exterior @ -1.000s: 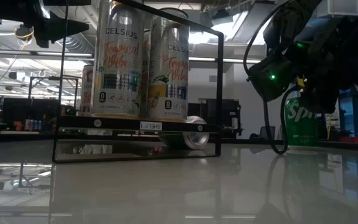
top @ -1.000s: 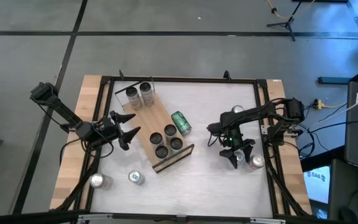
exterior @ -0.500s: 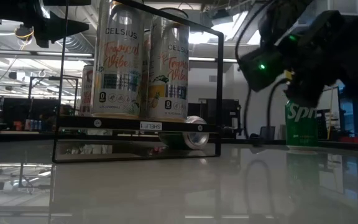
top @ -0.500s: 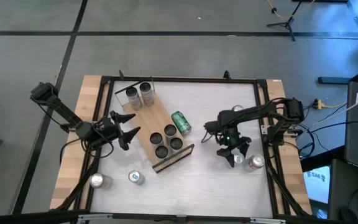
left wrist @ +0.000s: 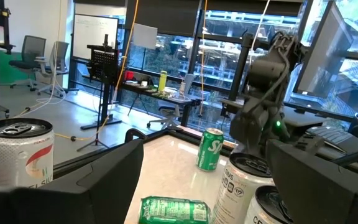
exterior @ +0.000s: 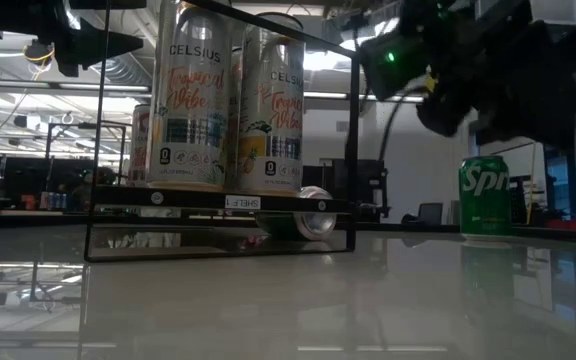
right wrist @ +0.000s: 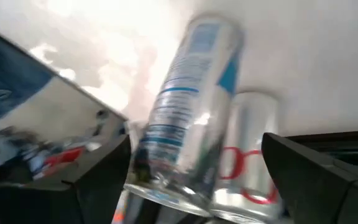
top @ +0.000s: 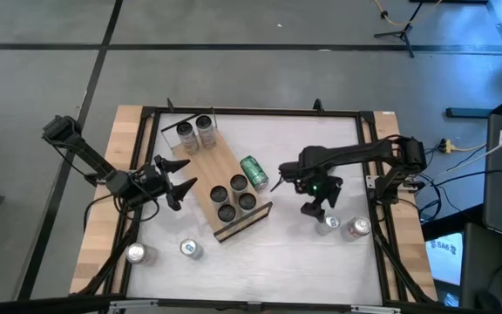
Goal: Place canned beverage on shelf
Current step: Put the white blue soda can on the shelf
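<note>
- Cans: two silver ones stand at the right near side of the table, one silver can (top: 327, 225) just near-side of my right gripper (top: 310, 208), a second silver can (top: 356, 228) to its right by the frame.
- Green Sprite can (top: 254, 172) lies on its side, touching the shelf's right edge, long axis slanting from far-left to near-right.
- Shelf (top: 212, 166) sits diagonally mid-table; two cans at its far end, four at the near end.
- Right gripper hovers between the lying Sprite and the standing silver pair, fingers spread wide, holding nothing.
- Left gripper (top: 179, 185) waits at the shelf's left side, fingers wide, empty.
- My read: right arm is clearly nearer to the standing silver pair; the closest silver one is upright just below it, so a side grasp looks simple.
- Two more cans stand at the near left edge, closer to the left arm.
</note>
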`<state>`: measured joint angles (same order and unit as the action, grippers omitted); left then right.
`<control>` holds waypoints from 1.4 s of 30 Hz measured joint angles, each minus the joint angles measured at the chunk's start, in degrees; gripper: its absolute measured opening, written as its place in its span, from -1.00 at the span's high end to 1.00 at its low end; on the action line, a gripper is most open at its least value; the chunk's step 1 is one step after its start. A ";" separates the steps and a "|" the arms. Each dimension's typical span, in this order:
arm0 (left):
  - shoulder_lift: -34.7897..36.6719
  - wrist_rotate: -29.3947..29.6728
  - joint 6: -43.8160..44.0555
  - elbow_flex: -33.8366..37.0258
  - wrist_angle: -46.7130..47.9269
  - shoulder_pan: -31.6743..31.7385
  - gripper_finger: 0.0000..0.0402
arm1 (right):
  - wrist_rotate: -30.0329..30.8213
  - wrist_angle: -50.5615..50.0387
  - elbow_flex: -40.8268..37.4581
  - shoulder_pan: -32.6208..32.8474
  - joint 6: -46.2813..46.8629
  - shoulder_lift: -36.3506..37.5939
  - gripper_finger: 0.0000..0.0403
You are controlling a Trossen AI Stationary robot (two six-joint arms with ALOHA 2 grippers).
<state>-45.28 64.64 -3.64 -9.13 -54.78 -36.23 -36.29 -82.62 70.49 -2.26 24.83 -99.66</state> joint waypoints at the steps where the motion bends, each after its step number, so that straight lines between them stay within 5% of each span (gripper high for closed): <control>1: 0.01 0.00 0.00 0.00 -0.01 0.00 -0.65 | 1.98 -1.12 1.43 0.00 -0.77 0.00 -0.78; 8: 0.02 0.00 -0.02 0.00 0.53 -0.01 -0.65 | 15.40 -7.51 12.90 0.02 -7.05 0.02 -0.78; 17: 0.00 0.62 -0.04 0.02 5.16 -0.01 -0.65 | 21.39 -7.17 23.68 4.50 -17.49 3.23 -0.78; 27: 0.00 0.71 -0.02 0.02 5.20 0.01 -0.65 | 20.35 -7.42 24.32 16.85 -11.77 5.35 -0.78; 38: 0.00 0.70 0.00 0.02 5.14 0.00 -0.65 | 39.35 -7.29 23.65 34.09 -17.79 5.31 -0.78; 42: 0.00 0.70 0.02 0.02 5.12 0.01 -0.65 | 39.70 -7.16 20.61 36.23 -17.37 5.31 -0.78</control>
<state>-45.28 65.34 -3.62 -9.10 -49.67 -36.23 3.42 -89.77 91.10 33.96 7.46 -94.35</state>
